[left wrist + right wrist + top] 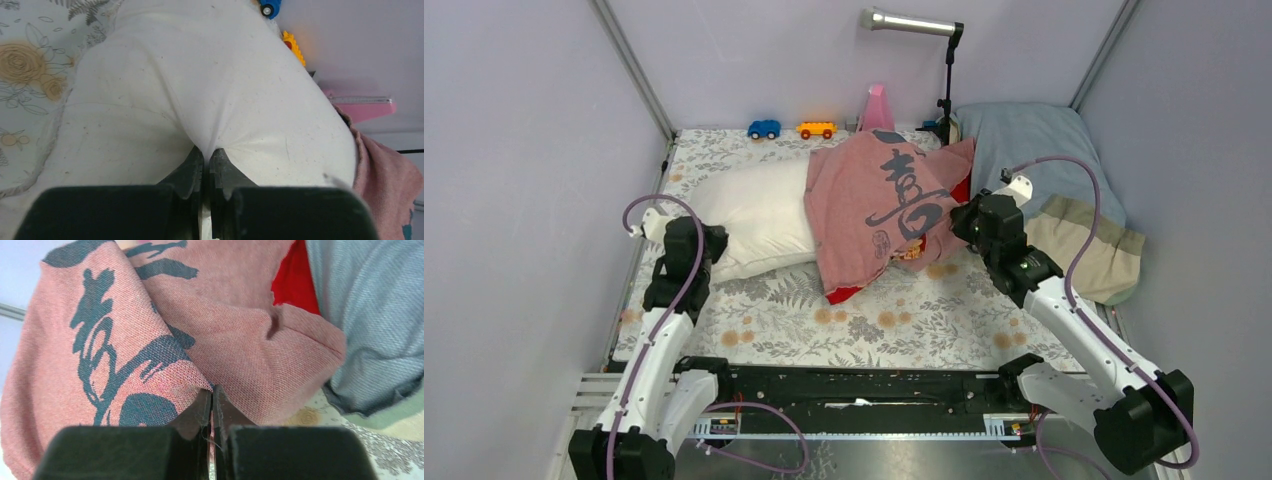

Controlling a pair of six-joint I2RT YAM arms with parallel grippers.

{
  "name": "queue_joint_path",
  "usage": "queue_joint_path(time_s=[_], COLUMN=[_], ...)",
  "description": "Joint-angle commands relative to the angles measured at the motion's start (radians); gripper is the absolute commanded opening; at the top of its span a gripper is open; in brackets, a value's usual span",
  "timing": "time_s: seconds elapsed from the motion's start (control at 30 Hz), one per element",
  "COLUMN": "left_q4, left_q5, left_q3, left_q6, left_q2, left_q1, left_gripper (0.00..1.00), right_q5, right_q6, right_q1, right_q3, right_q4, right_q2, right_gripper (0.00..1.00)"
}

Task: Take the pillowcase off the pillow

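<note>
Left gripper [206, 155] clamped on a pinch of pillow [749, 210]. Right gripper [212, 392] clamped on pillowcase [874, 205] fold. Pink side out, covering pillow's right end.

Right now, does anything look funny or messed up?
Yes: the pillowcase is inside out, faded pink showing with red peeking at its edges, and it covers only the right end of the white pillow. It's bunched where the right gripper pinches it.

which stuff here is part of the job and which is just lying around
Job: pillowcase, white pillow, left gripper pinching the pillow, right gripper pinching the pillowcase.
Lying about: blue toy car, orange toy car, pink cone, grey-blue pillow.
</note>
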State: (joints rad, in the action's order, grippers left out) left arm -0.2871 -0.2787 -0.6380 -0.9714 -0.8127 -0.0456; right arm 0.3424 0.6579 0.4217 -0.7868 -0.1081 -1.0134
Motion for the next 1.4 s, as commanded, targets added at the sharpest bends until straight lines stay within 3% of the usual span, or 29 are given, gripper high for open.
queue_joint_path(time_s=[0.0,0.07,0.1,0.13,0.17,0.2,0.23,0.3,0.33,0.4,0.6,0.77,0.87,0.93,1.0,1.1,1.2,1.23,1.37], left_q4=[-0.039,-0.041,-0.025,0.011,0.045,0.071,0.074,0.067,0.071,0.097,0.084,0.128,0.079,0.005,-0.06,-0.119,-0.079,-0.059,0.03], left_q5=[-0.239,-0.209,-0.168,-0.107,-0.038,0.039,0.095,0.184,0.201,0.187,0.101,0.166,0.113,-0.004,-0.161,-0.331,-0.32,-0.301,-0.27], left_q3=[-0.027,-0.033,-0.034,-0.03,-0.027,-0.035,-0.053,-0.088,-0.094,-0.087,-0.094,-0.059,-0.081,-0.113,-0.128,-0.114,-0.062,-0.044,0.046], left_q6=[-0.003,0.005,0.013,0.041,0.072,0.102,0.12,0.136,0.137,0.139,0.133,0.091,0.104,0.129,0.137,0.092,0.092,0.091,0.07], left_q2=[0.005,0.007,0.009,0.01,0.004,-0.008,-0.023,-0.031,-0.022,0.011,0.002,-0.123,-0.131,-0.098,-0.052,0.009,0.039,0.038,-0.022], left_q1=[0.045,0.045,0.044,0.044,0.044,0.044,0.044,0.029,0.001,-0.089,-0.351,-0.403,-0.416,-0.418,-0.416,-0.394,-0.362,-0.348,-0.289], left_gripper=[0.0,0.0,0.0,0.0,0.08,0.23,0.37,0.62,0.7,0.97,0.99,0.99,0.99,0.99,0.99,0.99,0.95,0.91,0.86], right_q5=[0.027,-0.07,-0.129,-0.181,-0.23,-0.271,-0.301,-0.368,-0.405,-0.412,-0.211,-0.1,-0.031,0.015,0.069,0.156,0.228,0.259,0.392], right_q6=[-0.033,-0.068,-0.091,-0.11,-0.126,-0.137,-0.143,-0.176,-0.196,-0.235,-0.301,-0.333,-0.346,-0.349,-0.348,-0.341,-0.332,-0.327,-0.288], right_q1=[-0.038,-0.038,-0.038,-0.038,-0.037,-0.037,-0.037,-0.035,-0.027,0.013,0.244,0.328,0.339,0.34,0.339,0.338,0.338,0.338,0.331], right_q3=[-0.013,-0.004,0.002,0.006,0.004,-0.006,-0.034,-0.141,-0.185,-0.245,-0.299,-0.379,-0.406,-0.394,-0.363,-0.3,-0.273,-0.268,-0.205], right_q4=[0.15,0.188,0.212,0.23,0.242,0.234,0.201,0.084,0.025,-0.06,-0.163,-0.25,-0.282,-0.275,-0.247,-0.189,-0.172,-0.173,-0.132], right_q2=[0.01,0.013,0.019,0.023,0.023,0.015,0.0,-0.058,-0.089,-0.141,-0.234,-0.359,-0.42,-0.415,-0.382,-0.316,-0.273,-0.257,-0.134], right_gripper=[0.0,0.09,0.27,0.53,0.75,0.86,0.9,0.96,0.99,1.0,1.0,1.0,1.0,0.94,0.8,0.41,0.06,0.0,0.0])
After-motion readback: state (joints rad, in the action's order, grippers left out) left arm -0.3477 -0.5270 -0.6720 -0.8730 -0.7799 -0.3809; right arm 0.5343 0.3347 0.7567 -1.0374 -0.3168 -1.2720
